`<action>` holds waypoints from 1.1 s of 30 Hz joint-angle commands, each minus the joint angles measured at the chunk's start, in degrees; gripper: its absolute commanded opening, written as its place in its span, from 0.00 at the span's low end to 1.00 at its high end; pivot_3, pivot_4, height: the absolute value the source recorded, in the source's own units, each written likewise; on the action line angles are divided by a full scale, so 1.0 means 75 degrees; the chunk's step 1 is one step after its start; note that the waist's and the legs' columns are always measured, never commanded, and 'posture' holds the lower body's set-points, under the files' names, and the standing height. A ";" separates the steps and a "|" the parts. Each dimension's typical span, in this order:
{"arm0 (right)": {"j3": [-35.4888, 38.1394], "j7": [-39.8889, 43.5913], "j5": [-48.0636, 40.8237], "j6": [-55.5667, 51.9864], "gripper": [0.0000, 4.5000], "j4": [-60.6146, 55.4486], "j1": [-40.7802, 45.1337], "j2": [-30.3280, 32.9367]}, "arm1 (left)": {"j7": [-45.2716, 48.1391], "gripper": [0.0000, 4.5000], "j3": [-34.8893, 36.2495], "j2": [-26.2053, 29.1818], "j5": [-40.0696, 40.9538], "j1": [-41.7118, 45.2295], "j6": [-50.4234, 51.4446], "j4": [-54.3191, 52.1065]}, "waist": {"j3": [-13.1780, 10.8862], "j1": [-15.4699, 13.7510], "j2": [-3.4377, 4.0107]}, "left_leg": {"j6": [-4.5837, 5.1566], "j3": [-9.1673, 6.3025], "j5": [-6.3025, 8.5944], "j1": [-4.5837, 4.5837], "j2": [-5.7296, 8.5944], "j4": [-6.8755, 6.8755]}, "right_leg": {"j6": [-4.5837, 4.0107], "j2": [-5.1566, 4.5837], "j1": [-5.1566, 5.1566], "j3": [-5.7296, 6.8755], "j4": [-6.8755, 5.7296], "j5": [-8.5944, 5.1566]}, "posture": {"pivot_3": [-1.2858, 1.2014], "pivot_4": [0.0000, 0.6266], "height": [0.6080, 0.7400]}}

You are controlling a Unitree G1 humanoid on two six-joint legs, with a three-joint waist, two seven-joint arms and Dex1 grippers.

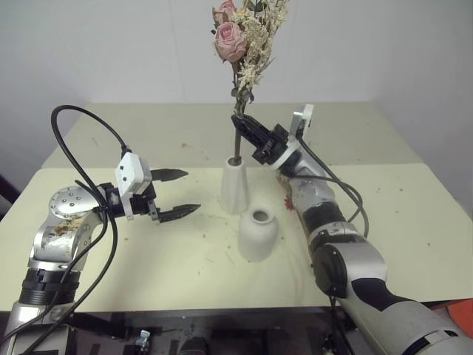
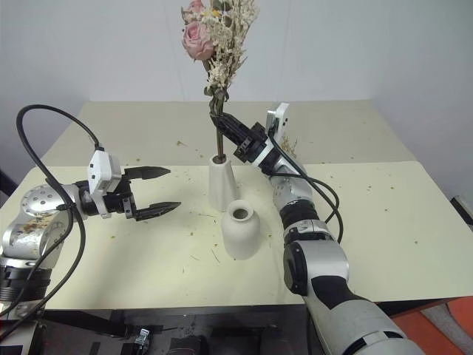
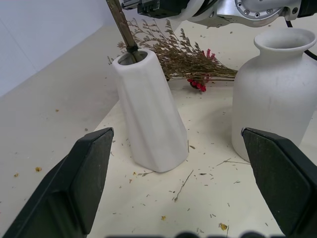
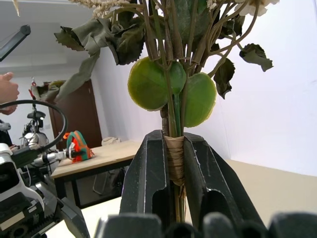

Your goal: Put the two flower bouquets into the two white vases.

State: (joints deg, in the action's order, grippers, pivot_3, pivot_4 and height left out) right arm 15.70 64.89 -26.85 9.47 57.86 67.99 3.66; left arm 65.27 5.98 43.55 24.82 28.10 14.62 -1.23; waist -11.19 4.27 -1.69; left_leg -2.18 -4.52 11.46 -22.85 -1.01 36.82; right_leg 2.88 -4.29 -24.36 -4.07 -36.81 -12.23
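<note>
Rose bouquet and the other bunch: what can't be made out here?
- Rose bouquet: top cut off by the left eye view's edge; stem depth hidden inside the tall vase.
- Brown bunch: mostly hidden behind the right arm in the eye views; partly hidden by both vases in the left wrist view.

Right gripper black fingers clamped on the bound stems of the rose bouquet, green leaves above, a person's hand at the edge
</note>
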 commanded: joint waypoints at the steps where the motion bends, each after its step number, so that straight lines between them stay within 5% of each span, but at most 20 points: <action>1: -0.0006 0.0025 -0.0025 0.0132 0.05 -0.0363 0.0018 -0.0021 | -0.0015 1.00 0.0183 0.0049 0.0042 0.0075 -0.0192 -0.0051 | 0.0000 0.0006 0.0000 | 0.0000 0.0000 0.0000 0.0000 0.0000 0.0000 | 0.0000 0.0000 0.0000 0.0000 0.0000 0.0000 | 0.52 0.24 1.00; 14: -0.0075 0.0370 -0.0058 0.0052 0.99 -0.0637 -0.0241 0.0048 | -0.0033 1.00 0.0122 0.0021 -0.0005 0.0130 -0.0305 0.0069 | 0.0000 -0.0005 0.0000 | 0.0000 0.0000 0.0000 0.0000 0.0000 0.0000 | 0.0000 0.0000 0.0000 0.0000 0.0000 0.0000 | 0.52 0.24 1.00; 23: -0.0321 0.1336 -0.0450 -0.1112 0.99 -0.2051 -0.1031 0.0369 | 0.0018 1.00 0.0083 0.0001 0.0009 0.0197 -0.0389 0.0146 | 0.0000 -0.0014 0.0000 | 0.0000 0.0000 0.0000 0.0000 0.0001 0.0000 | 0.0001 -0.0001 0.0001 0.0000 -0.0001 0.0000 | 0.52 0.24 1.00; 33: -0.1063 0.0761 0.0580 -0.0418 0.99 -0.2348 -0.1204 0.0580 | 0.0079 1.00 -0.0051 -0.0072 -0.0076 0.0398 -0.0444 0.0330 | 0.0000 -0.0013 0.0000 | 0.0000 0.0000 0.0000 0.0001 0.0000 0.0000 | 0.0002 0.0001 0.0001 0.0000 -0.0002 -0.0001 | 0.52 0.24 1.00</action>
State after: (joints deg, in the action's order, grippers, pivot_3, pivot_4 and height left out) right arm 8.31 71.14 -23.24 4.32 42.01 57.48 7.36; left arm 65.81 5.30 42.99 24.51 29.64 12.55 1.30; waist -11.18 4.17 -1.69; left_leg -2.19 -4.52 11.46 -22.85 -1.00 36.82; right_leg 2.90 -4.29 -24.36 -4.07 -36.81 -12.23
